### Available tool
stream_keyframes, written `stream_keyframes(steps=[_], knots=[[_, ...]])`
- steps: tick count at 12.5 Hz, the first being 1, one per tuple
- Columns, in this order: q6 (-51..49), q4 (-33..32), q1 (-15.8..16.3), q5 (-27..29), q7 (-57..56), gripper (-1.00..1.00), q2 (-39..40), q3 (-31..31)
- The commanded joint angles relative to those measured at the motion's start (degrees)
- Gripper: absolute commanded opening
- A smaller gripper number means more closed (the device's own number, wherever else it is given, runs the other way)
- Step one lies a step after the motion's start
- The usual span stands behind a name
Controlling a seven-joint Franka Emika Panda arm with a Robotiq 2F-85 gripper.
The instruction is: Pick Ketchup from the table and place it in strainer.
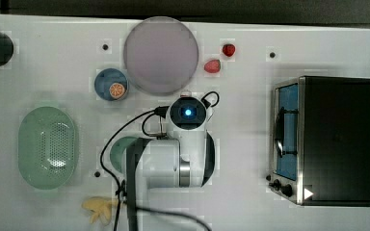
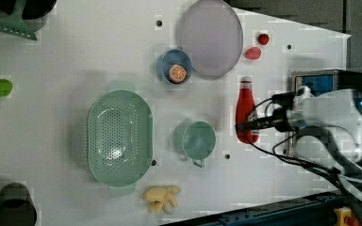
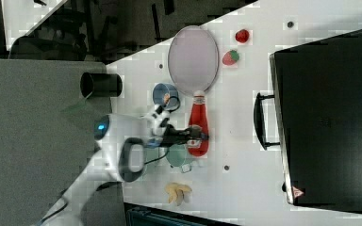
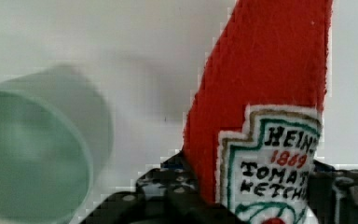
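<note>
The Ketchup (image 2: 246,106), a slim red bottle with a white cap, is held above the white table with its cap toward the lilac plate (image 2: 210,37). My gripper (image 2: 245,126) is over the bottle's lower body. In the wrist view the black fingers (image 4: 168,189) press against both sides of the labelled Ketchup (image 4: 265,93), so the gripper (image 4: 261,205) is shut on it. In the right view the gripper (image 3: 195,135) crosses the Ketchup (image 3: 199,115) near its base. The strainer (image 2: 143,117), a pale mint-green oval basket, stands well off toward the left view's left. In the top view the arm hides the bottle, and the strainer (image 1: 26,144) sits at the top view's left.
A small green cup (image 2: 198,140) stands between the bottle and the strainer, close to the gripper. A blue cup holding an orange slice (image 2: 175,67) sits beside the plate. Two red strawberries (image 2: 253,52) lie past the bottle's cap. A toaster oven (image 1: 337,139) and bananas (image 2: 161,197) are nearby.
</note>
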Motion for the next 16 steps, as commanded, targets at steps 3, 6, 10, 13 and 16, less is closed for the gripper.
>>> stream_keyframes(steps=[3, 6, 10, 13, 16], knots=[[-20.38, 12.01, 0.43, 0.24, 3.79, 0.24, -11.41, 2.53], [-24.46, 16.07, 1.39, 0.94, 9.42, 0.24, -12.53, 6.87], [-24.11, 16.49, 2.39, 1.42, 20.78, 0.24, -11.97, 15.17], [-21.29, 16.43, 3.05, 1.43, 30.78, 0.24, -10.28, 22.21], [-13.74, 16.02, 3.57, 1.43, 38.93, 0.24, -6.02, 28.58]])
